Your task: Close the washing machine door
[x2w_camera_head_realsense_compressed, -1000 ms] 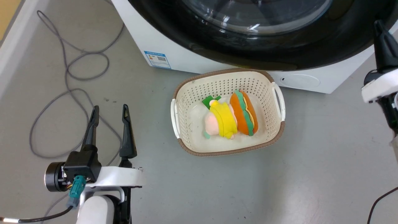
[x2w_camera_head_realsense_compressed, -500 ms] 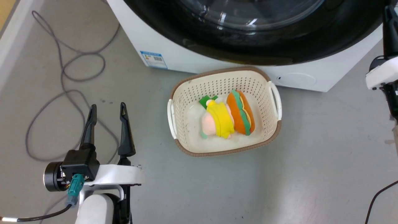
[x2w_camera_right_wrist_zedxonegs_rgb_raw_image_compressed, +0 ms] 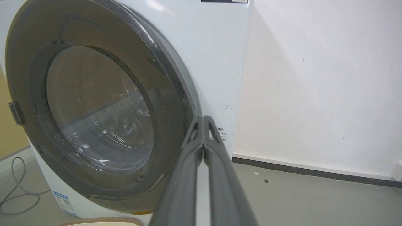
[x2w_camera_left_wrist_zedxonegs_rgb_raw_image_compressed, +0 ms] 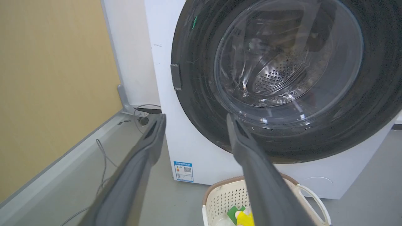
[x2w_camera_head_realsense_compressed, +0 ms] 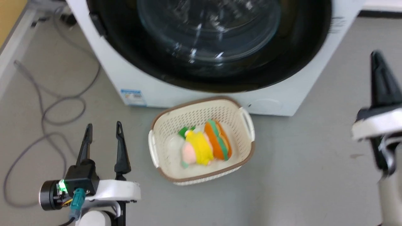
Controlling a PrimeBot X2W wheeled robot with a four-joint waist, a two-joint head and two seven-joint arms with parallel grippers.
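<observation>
Head view: washing machine door (x2w_camera_head_realsense_compressed: 207, 40) lying flat against the front of the washing machine (x2w_camera_head_realsense_compressed: 103, 78), apparently closed.
Left claw (x2w_camera_head_realsense_compressed: 104, 125): fingers spread, empty, low before the machine's left corner. Right claw (x2w_camera_head_realsense_compressed: 375, 56): fingers pressed together, holding nothing, off the machine's right side, apart from the door. Step judged: closing at or past its final seating; whether the latch caught cannot be told. Next move, if needed: a firm push on the door's rim toward the machine.

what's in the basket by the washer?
In the basket, two soft toys lie side by side: a yellow-pink toy and an orange toy with a green stripe, plus a green scrap. Whatever lies under them is covered.
</observation>
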